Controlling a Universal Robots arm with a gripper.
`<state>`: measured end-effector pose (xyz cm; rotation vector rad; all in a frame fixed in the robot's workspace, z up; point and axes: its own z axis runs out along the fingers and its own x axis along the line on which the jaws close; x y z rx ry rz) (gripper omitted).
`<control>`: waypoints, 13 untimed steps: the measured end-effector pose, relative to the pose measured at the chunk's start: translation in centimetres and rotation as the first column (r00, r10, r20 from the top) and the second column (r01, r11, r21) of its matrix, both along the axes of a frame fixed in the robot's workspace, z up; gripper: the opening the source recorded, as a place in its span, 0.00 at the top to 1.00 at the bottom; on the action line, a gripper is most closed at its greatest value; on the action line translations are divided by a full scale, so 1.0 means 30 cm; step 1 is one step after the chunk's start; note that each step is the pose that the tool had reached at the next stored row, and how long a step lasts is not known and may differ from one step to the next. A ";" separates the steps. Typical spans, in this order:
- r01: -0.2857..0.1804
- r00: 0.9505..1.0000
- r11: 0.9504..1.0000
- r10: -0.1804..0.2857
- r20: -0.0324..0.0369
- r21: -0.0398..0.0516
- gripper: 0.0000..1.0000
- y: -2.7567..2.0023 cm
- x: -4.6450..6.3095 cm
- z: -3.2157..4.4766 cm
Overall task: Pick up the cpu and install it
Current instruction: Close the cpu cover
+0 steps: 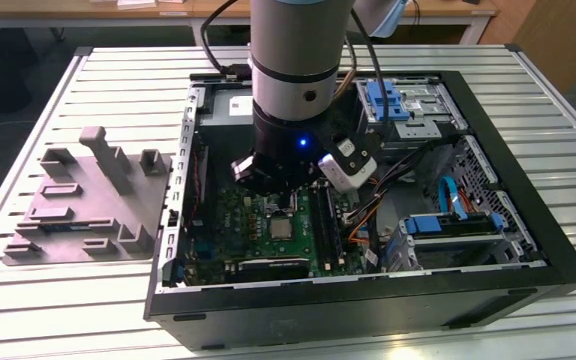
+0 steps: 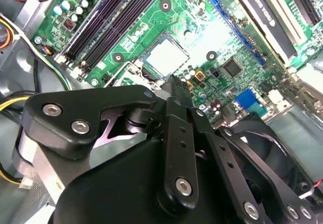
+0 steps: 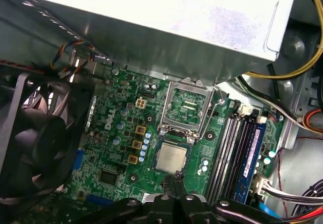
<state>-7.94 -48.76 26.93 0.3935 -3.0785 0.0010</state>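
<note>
Because the cpu [image 3: 170, 158] is a small, flat, stiff square with a smooth metal top, it probably weighs very little and would slip under a careless pinch; its underside contacts are likely delicate, so I judge the safe hold to be across two opposite edges of the pale rim, never on the face. It lies in the socket on the green motherboard [image 3: 113, 148], at lower centre of the first wrist view, with the hinged metal socket frame [image 3: 187, 108] standing open just above it in that frame; in the second wrist view it shows as a bright square [image 2: 165, 59] at upper centre, and in the exterior view it sits small and grey [image 1: 281, 229] at the middle of the board inside the open computer case [image 1: 528, 142] on the slatted desk [image 1: 98, 90]. The end effector [image 3: 176, 179] has its fingertips drawn together with no gap visible and nothing between them, the tips hanging close to the chip's near edge; whether they touch the board cannot be made out. In the second wrist view the same closed tips [image 2: 174, 84] point at the chip's lower corner. A black case fan [image 3: 30, 148] fills the left of the first wrist view, and the grey power supply box [image 3: 166, 22] spans its top.
</note>
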 end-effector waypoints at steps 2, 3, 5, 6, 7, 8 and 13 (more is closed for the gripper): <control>0.000 1.000 1.000 0.000 0.000 0.000 0.89 0.000 0.000 0.000; 0.000 1.000 1.000 0.000 0.000 0.000 0.89 0.000 0.000 0.000; 0.000 1.000 1.000 0.000 0.000 0.000 0.89 0.000 0.000 0.000; 0.000 1.000 1.000 0.000 0.000 0.000 0.89 0.000 0.000 0.000; 0.000 1.000 1.000 0.000 0.000 0.000 0.89 0.000 0.000 0.000; 0.000 1.000 1.000 0.000 0.000 0.000 0.89 0.000 0.000 0.000; -0.008 1.000 1.000 0.008 0.000 0.000 0.89 0.000 0.000 0.000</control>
